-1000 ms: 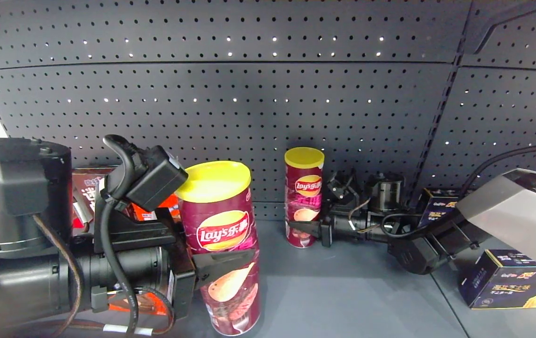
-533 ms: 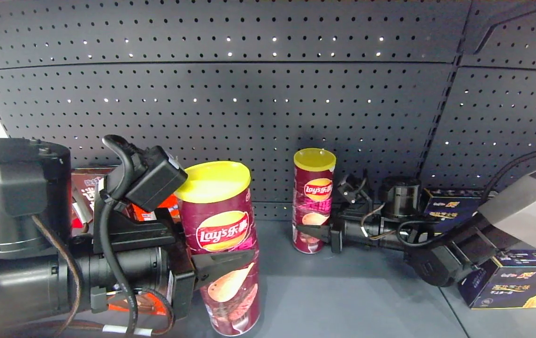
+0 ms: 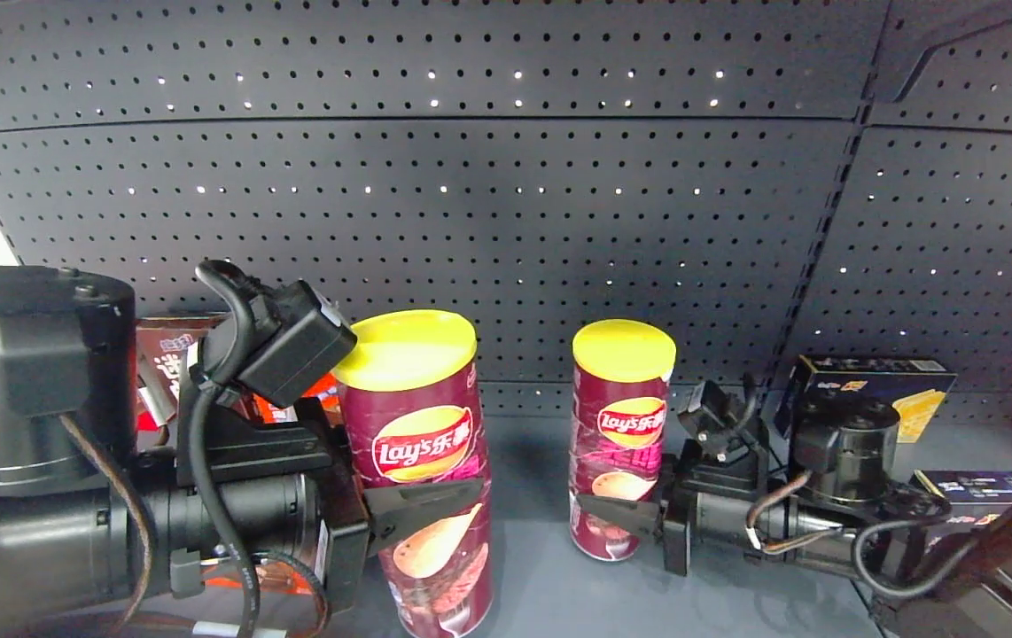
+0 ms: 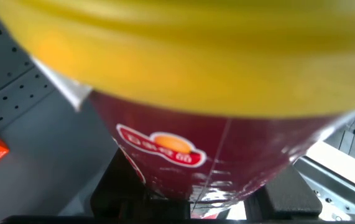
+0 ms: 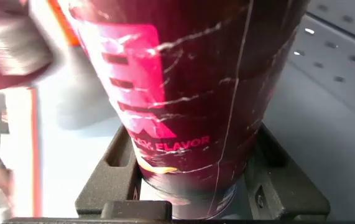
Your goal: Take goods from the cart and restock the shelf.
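The right gripper (image 3: 626, 518) has drawn back from the pegboard wall (image 3: 506, 221) toward the shelf's front edge over the past second, and has slid to the robot's right. It has brought the right chip can (image 3: 621, 416) with it, upright all the way.

Its fingers clamp the maroon, yellow-lidded tube low on its body, one on each side, as the right wrist view shows with the right chip can (image 5: 189, 93) wedged between them. Whether the can's base touches the grey shelf deck (image 3: 533, 443) or hangs just above it cannot be told.

The left gripper (image 3: 435, 505) is closed in the same way on the left chip can (image 3: 413, 425), also upright. It sits to the right gripper's left and nearer the shelf's front, with open deck between the two cans. In the left wrist view the left chip can (image 4: 214, 143) stands directly before the camera under its yellow lid.

Red snack packets (image 3: 160, 354) stand behind the left arm against the wall. Beyond the right gripper's wrist, a dark blue box (image 3: 869, 390) stands at the back. A second dark box (image 3: 976, 487) lies nearer, just beside the arm's cables.
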Robot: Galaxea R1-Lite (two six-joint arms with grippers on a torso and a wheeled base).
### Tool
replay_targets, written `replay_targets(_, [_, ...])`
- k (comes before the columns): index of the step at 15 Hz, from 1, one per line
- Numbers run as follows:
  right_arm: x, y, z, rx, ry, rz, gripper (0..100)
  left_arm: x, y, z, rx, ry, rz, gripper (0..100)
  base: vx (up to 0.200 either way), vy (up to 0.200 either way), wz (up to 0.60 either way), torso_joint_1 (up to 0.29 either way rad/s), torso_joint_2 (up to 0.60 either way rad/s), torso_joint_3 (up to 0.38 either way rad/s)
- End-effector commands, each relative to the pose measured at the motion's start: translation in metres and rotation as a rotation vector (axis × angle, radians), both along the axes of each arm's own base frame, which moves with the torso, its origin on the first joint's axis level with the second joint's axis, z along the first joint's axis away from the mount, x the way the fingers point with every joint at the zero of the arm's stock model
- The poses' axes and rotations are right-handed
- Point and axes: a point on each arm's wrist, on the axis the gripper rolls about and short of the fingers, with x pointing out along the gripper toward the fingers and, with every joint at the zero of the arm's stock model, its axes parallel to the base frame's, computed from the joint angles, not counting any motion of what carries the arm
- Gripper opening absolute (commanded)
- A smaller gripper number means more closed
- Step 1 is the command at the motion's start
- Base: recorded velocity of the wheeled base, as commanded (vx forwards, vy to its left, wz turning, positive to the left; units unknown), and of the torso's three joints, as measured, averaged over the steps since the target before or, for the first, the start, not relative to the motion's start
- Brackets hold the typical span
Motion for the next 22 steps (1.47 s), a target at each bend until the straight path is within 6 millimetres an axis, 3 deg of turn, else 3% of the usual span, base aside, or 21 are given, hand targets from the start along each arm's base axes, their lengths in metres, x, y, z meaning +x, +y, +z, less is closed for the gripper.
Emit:
replay_targets(1, [-0.024,0.001,0.009,0.016,-0.024,0.022,0,-0.001,0.001,-0.001,0.001,0.001,-0.001,0,0.0,0.0,0.0,0.0,0.0,0.0])
replay_targets(7, [-0.056,0.004,-0.004,0.014,0.012,0.006,0,-0.006,0.003,0.003,0.001,-0.017,0.017,0,0.0,0.0,0.0,0.0,0.0,0.0])
replay_targets(19, [-0.048,0.012,-0.027,0.0,0.019,-0.017,0,-0.009,0.003,0.0,0.009,-0.015,0.022,0,0.0,0.0,0.0,0.0,0.0,0.0])
replay_targets(20, [-0.048,0.011,-0.028,-0.001,0.02,-0.018,100,-0.009,0.003,0.0,0.009,-0.015,0.022,0,0.0,0.0,0.0,0.0,0.0,0.0])
replay_targets(22, [-0.05,0.01,-0.028,-0.008,0.017,-0.031,100,-0.009,0.003,0.0,0.01,-0.013,0.021,0,0.0,0.0,0.0,0.0,0.0,0.0])
